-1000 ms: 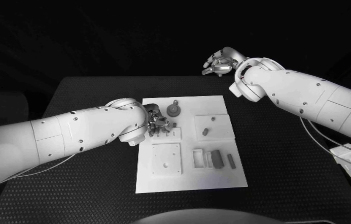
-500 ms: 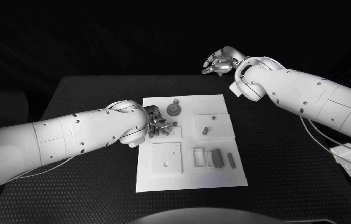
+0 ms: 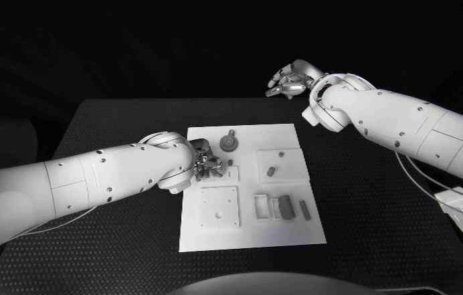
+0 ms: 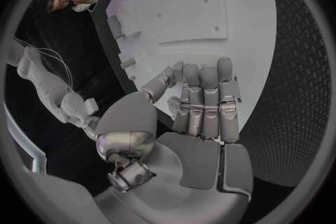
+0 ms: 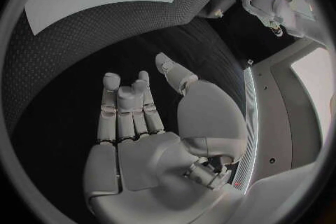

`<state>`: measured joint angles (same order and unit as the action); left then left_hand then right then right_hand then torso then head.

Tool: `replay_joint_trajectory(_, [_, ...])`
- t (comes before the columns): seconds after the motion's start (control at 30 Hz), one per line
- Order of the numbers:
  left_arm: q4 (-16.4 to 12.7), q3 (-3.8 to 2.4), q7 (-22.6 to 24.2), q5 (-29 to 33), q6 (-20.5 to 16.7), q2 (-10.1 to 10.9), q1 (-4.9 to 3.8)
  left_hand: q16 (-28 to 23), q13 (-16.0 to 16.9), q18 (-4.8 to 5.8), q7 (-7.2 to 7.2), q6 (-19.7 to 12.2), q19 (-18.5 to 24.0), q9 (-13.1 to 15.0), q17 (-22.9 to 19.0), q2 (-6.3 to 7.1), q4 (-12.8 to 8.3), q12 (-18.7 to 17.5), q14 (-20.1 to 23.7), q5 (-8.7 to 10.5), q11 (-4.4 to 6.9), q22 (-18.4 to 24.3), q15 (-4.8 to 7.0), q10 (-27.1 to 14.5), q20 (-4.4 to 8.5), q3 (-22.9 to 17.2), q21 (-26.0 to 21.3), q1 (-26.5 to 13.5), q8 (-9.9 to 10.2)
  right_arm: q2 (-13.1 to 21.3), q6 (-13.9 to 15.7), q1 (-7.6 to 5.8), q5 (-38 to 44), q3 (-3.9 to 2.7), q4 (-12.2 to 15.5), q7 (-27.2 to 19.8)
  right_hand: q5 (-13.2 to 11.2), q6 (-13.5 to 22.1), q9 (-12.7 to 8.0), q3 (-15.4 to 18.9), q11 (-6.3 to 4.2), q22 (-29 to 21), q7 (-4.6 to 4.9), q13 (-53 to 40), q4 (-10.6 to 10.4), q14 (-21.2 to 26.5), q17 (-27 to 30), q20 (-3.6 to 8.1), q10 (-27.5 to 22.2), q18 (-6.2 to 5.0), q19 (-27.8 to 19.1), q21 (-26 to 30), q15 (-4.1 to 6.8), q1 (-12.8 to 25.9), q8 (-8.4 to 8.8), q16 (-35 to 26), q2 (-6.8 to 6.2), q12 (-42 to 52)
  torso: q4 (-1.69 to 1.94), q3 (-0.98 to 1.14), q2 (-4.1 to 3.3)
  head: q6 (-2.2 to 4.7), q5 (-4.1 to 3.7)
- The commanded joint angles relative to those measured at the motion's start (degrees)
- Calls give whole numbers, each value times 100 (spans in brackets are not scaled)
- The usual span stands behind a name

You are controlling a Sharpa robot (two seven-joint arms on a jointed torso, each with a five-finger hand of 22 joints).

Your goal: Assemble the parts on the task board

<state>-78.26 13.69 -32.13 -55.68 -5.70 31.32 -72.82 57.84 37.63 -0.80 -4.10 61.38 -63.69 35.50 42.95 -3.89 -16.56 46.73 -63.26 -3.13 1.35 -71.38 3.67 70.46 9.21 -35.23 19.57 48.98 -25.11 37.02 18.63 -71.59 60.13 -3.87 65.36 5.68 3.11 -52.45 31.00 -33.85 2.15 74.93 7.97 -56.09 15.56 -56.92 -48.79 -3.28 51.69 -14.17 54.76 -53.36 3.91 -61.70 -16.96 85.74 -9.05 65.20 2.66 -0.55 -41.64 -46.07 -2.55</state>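
While left hand [image 3: 205, 162] hangs over task board [image 3: 290, 235] left edge, fingers curled, grasp unclear; grey parts [image 3: 286, 209] lie on board toward its right side, round part [image 3: 229, 143] just beyond hand. Right hand [image 3: 292, 81] raised past table's far edge, well apart, fingers loosely spread, nothing held.

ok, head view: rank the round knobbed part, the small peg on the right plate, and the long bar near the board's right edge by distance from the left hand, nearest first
1. Round knobbed part, just beyond the left hand, at the board's far end.
2. Small peg, on the raised plate right of the hand.
3. Long bar, toward the near right edge of the task board.
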Motion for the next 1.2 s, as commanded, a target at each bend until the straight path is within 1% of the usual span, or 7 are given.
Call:
replay_joint_trajectory(0.03, [18, 3, 8, -33, 77, -20, 20, 16, -9, -20, 324, 376, -24, 1795, -10, -37, 15, 35, -30, -9, 362, -7, 9, 412, 13, -15, -1, -30, 25, -2, -85, -3, -3, -4, 3, -60, -23, 16, -5, 24, 1, 43, 39, 10, -18, 45, 8, 6, -59, -83, -38, 32, -13, 16, 21, -26, 56, -25, 0, 0, -1, -8, -6])
replay_joint_trajectory(0.17, [35, 3, 11, -33, 112, -35, 29, 22, -19, -20, 323, 376, -23, 1799, -27, -33, 17, 39, -22, -8, 361, -12, 10, 404, 13, -15, -7, -33, 40, -1, -95, -3, -3, -4, 3, -62, -23, 16, -4, 25, 1, 43, 39, 10, -19, 46, 8, 5, -61, -83, -40, 33, -13, 18, 20, -26, 57, -24, 1, 1, 1, -8, -11])
replay_joint_trajectory(0.7, [34, 2, 25, -45, 58, -64, 53, 53, -43, -21, 322, 387, -31, 1808, -72, -25, 14, 63, -17, -7, 362, -28, 14, 399, 18, -23, -17, -19, 82, -19, -115, -2, -3, -4, -16, -64, -23, 14, -3, 27, 2, 45, 39, 11, -18, 51, 9, 3, -65, -83, -43, 35, -14, 22, 20, -25, 64, -23, 3, 3, 1, -17, -14])
replay_joint_trajectory(0.93, [29, 2, 40, -79, -30, -56, 54, 68, -53, -22, 323, 394, -34, 1813, -90, -25, 10, 74, -17, -7, 363, -35, 16, 397, 19, -28, -20, -7, 98, -16, -124, -2, -3, -4, -11, -63, -23, 14, -3, 28, 2, 46, 39, 12, -18, 52, 9, 2, -66, -83, -44, 35, -15, 25, 19, -24, 67, -22, -4, 3, 1, -8, -14])
replay_joint_trajectory(1.07, [25, 2, 46, -116, -69, -59, 55, 80, -61, -22, 324, 401, -37, 1817, -104, -26, 5, 82, -16, -7, 364, -41, 17, 397, 21, -35, -23, 9, 109, -14, -130, -2, -3, -4, -9, -62, -23, 14, -2, 29, 2, 46, 39, 12, -19, 53, 9, 1, -67, -83, -45, 36, -15, 27, 19, -24, 69, -21, 4, 2, 2, -6, -17])
replay_joint_trajectory(1.2, [12, 2, 48, -146, -108, -59, 57, 99, -74, -22, 326, 414, -43, 1824, -125, -12, 3, 95, -17, -7, 367, -53, 19, 398, 23, -39, -24, 30, 124, -14, -133, -2, -3, -4, -11, -62, -23, 14, -2, 30, 2, 47, 39, 12, -18, 54, 9, 1, -68, -83, -46, 36, -15, 27, 19, -24, 71, -21, 1, 4, 3, -8, -18])
